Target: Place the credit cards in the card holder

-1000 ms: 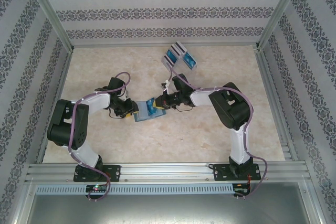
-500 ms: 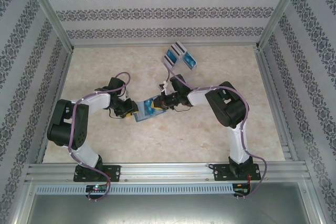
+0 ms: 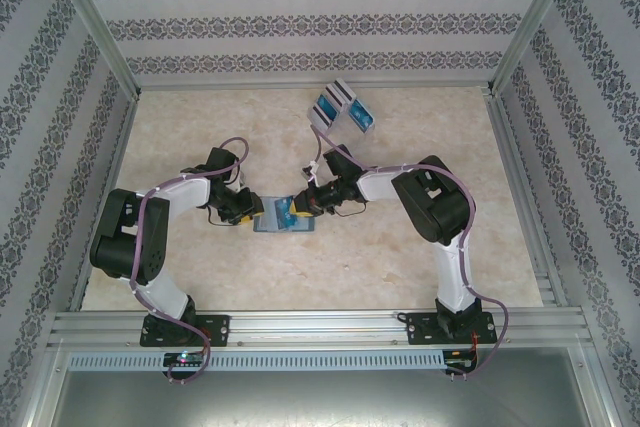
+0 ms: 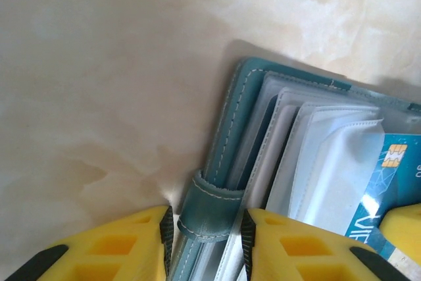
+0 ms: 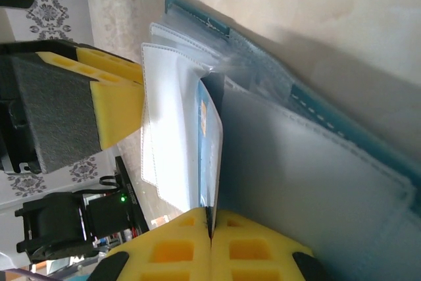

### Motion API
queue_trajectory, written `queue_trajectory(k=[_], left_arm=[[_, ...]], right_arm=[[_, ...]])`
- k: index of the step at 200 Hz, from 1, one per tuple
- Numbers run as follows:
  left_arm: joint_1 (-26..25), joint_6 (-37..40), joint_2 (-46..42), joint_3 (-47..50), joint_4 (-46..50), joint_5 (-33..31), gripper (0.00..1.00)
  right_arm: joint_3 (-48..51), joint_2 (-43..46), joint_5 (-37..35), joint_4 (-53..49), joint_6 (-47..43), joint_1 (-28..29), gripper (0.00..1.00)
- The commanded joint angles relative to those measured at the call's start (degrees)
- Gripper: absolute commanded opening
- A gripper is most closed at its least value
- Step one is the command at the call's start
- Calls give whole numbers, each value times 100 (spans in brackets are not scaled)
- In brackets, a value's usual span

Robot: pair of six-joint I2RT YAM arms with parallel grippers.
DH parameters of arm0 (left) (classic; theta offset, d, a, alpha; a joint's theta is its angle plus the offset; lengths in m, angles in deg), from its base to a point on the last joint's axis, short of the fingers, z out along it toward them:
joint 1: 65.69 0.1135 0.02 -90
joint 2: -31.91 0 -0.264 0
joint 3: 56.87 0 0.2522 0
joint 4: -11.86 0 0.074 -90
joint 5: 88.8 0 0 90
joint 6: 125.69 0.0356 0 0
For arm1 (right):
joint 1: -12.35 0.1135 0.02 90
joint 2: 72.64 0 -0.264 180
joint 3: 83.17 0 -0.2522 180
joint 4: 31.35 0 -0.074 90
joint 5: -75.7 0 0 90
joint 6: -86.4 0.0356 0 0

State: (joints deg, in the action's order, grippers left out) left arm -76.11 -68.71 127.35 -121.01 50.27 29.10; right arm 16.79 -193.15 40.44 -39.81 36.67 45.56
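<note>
Since a second ago the card holder (image 3: 283, 217), mid-table, has swung level. The right gripper (image 5: 210, 228), at its 3 o'clock, pinches a credit card (image 4: 395, 162) among the clear sleeves (image 4: 329, 156); the left gripper (image 4: 205, 231) straddles the holder's strap (image 4: 209, 208). We judge insertion underway: next, a straight push, then release.

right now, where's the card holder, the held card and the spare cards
card holder (image 4: 227, 123), left wrist view, teal cover edge
held card (image 4: 394, 156), left wrist view, on its chip
spare cards (image 3: 343, 105), top external view, pile's middle
</note>
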Motion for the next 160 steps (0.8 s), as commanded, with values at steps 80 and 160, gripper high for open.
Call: queue_trajectory(k=[80,160], left_arm=[[-7,-51,98,199,-31,-87,32],[0,-12,89,221,21,-219,30]], right_arm=[[-473,-30,-1095,-13,497,720,4],[-636,475,-1562,-1399,-400,636,38]])
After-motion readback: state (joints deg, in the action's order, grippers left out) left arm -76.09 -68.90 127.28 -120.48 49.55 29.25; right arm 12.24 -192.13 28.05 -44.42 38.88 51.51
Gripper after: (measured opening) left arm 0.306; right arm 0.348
